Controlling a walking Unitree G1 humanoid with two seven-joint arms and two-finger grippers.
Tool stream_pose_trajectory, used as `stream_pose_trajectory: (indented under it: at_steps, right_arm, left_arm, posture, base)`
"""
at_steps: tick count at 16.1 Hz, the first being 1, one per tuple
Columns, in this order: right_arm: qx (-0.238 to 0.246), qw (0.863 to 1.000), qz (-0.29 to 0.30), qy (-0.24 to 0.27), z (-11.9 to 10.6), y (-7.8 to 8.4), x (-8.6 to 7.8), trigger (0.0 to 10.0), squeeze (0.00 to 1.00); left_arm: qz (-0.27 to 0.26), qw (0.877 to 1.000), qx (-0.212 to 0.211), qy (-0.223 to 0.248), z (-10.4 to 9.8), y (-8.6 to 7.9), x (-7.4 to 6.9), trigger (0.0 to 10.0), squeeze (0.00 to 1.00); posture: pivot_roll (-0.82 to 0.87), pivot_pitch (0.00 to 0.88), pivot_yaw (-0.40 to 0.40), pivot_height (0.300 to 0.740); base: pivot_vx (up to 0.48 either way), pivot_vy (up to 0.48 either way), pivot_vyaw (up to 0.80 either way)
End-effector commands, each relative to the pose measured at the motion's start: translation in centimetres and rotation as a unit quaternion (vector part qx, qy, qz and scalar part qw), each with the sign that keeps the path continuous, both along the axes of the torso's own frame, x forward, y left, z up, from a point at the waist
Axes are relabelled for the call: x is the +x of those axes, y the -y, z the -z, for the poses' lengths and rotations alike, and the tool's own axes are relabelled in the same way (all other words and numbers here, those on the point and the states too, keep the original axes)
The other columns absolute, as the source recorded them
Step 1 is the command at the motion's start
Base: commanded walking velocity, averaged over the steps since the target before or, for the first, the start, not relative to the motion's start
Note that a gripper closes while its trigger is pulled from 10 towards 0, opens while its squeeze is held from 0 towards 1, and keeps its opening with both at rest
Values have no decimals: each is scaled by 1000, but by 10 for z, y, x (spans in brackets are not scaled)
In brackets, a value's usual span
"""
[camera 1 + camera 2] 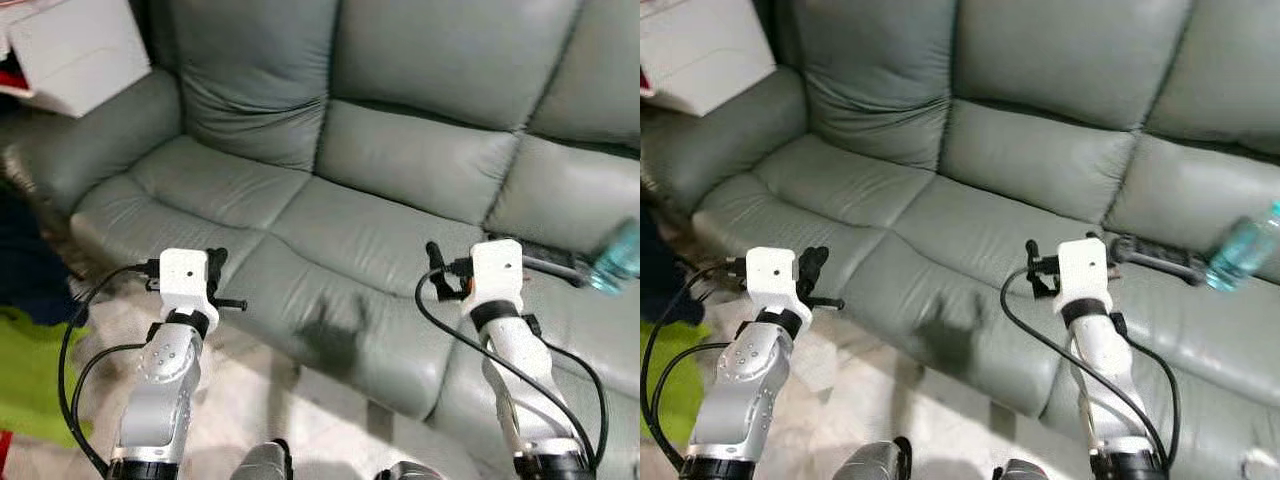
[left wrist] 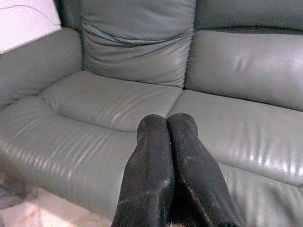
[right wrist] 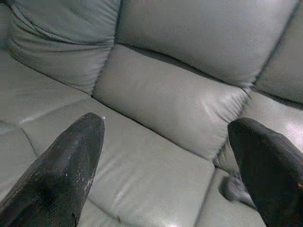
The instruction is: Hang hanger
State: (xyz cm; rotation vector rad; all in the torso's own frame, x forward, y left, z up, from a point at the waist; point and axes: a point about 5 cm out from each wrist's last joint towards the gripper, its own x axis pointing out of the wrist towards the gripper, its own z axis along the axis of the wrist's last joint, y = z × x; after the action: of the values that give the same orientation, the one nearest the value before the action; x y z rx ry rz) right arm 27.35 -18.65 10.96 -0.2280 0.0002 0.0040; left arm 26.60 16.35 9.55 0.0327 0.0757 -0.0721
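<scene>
Sofa (image 1: 380, 230) cushions in grey-green leather lay ahead of me as I looked down through the head camera, with both silver arms raised over the front edge of the seat. My left tool (image 2: 166, 137) hung above the seat near the sofa's left end, and its wrist camera showed the two black fingers pressed together with nothing between them. My right tool (image 3: 170, 156) was held over the seat further right, its fingers (image 3: 71, 161) spread wide apart and empty, pointing toward the seam where the seat met the backrest. Just beyond the right wrist a dark, ribbed, bar-like object (image 1: 1155, 257) lay flat on the seat cushion; I could not tell for certain from these views whether it was the hanger. Beside its far end a clear bluish plastic bottle (image 1: 1245, 248) lay tilted on the same cushion. A white box (image 1: 75, 50) sat on the left armrest at the upper corner of the picture, and a bright green cloth (image 1: 25, 380) lay on the floor beside my left arm.
</scene>
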Motion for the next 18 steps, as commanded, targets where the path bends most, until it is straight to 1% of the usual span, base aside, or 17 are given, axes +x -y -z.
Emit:
stream_pose_trajectory:
  at_steps: [1, 2, 3, 4, 6, 7, 8, 10, 12, 13, 14, 16, 18]
  right_arm:
    - [4, 1000, 0, 8, -1, -4, 3, 10000, 0]
    - [6, 1000, 1, 11, -2, -4, 4, 10000, 0]
    - [6, 1000, 0, 12, -3, -5, 5, 10000, 0]
    - [6, 1000, -9, 12, -3, -8, 6, 10000, 0]
    - [5, 1000, -12, 11, -2, -9, 6, 10000, 0]
    - [6, 1000, -12, 12, -2, -9, 6, 10000, 0]
    - [7, 1000, -14, 10, -2, -10, 6, 10000, 0]
    - [6, 1000, -23, 10, -2, -12, 6, 10000, 0]
    - [4, 1000, -28, 13, -2, -13, 6, 10000, 0]
    - [7, 999, -28, 15, -3, -13, 5, 10000, 290]
    - [10, 999, -25, 18, -3, -13, 4, 10000, 1000]
    - [15, 1000, -20, 16, -1, -10, 2, 10000, 1000]
    - [22, 999, -20, 16, -1, -10, 2, 10000, 1000]
  left_arm:
    - [-13, 1000, 6, 3, 1, -6, 1, 10000, 0]
    - [-27, 999, 37, 3, 0, -8, 1, 10000, 0]
    - [-36, 999, 29, 4, 0, -9, 3, 10000, 0]
    - [-40, 999, 3, -10, 1, -8, 3, 10000, 0]
    - [-59, 998, 11, -19, 2, -11, 3, 10000, 0]
    - [-52, 998, 23, -14, 2, -12, 3, 10000, 0]
    - [-47, 998, 26, -15, 4, -10, 2, 10000, 0]
    - [-52, 998, 27, -15, 4, -9, 1, 10000, 0]
    - [-65, 997, 30, -12, 3, -14, 2, 10000, 0]
    - [-75, 997, 29, -13, 3, -18, 2, 10000, 0]
    - [-74, 997, 14, -10, 3, -22, 0, 10000, 1000]
    - [-83, 996, 17, -10, 2, -26, -2, 10000, 1000]
    - [-103, 994, 32, -11, 2, -31, -3, 10000, 1000]
  posture:
    - [-27, 68, 57, 740]
    - [-27, 68, 57, 740]
    - [-27, 68, 57, 740]
    - [-25, 69, 56, 740]
    - [-24, 77, 54, 740]
    - [-25, 81, 53, 740]
    - [-25, 81, 53, 740]
    - [-26, 96, 53, 740]
    - [-26, 93, 51, 740]
    - [-27, 97, 49, 740]
    - [-26, 102, 48, 740]
    - [-25, 107, 49, 740]
    - [-25, 111, 49, 740]
  base:
    - [0, 0, 800]
    - [0, 0, 800]
    - [0, 0, 800]
    - [0, 0, 800]
    - [0, 0, 800]
    - [0, 0, 800]
    - [0, 0, 800]
    - [0, 0, 800]
    - [0, 0, 800]
    - [0, 0, 800]
    - [0, 0, 800]
    - [0, 0, 797]
    - [0, 0, 794]
